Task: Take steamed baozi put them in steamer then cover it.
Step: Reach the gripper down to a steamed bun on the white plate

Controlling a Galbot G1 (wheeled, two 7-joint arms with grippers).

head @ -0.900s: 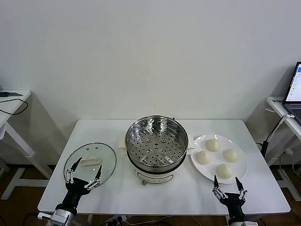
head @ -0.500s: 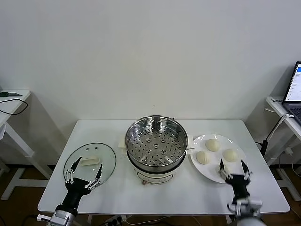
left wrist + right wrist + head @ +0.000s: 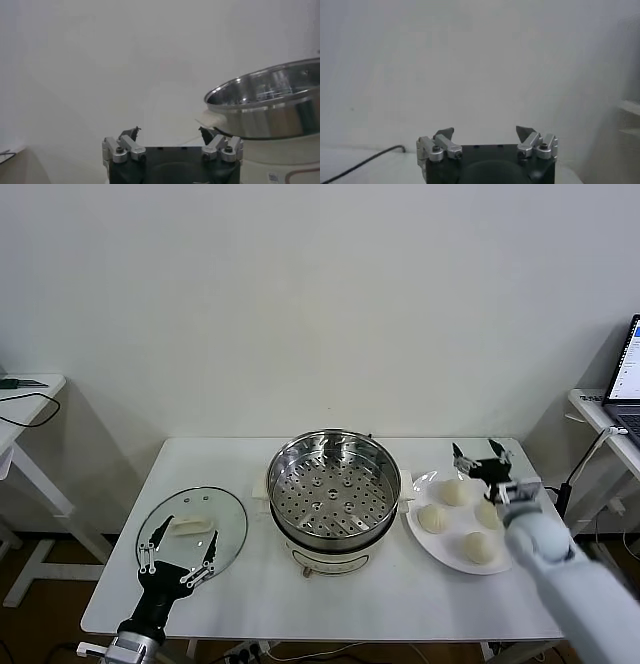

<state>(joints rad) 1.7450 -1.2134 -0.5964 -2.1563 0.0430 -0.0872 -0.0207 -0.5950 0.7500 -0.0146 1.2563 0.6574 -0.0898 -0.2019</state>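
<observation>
Right end effector (image 3: 478, 458) has swung up from the bench edge, fingers spread past the four steamed baozi (image 3: 453, 492) on the plate (image 3: 437, 544) and pointing at the wall, so I'd first turn and tip the fingers down toward a baozi, then squeeze gently; left end effector (image 3: 178, 552) sits open over the cover (image 3: 190, 529).

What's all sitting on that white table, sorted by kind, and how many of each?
Steamed baozi: 4
White plate: 1
Steamer: 1
Cover: 1
Total: 7
</observation>
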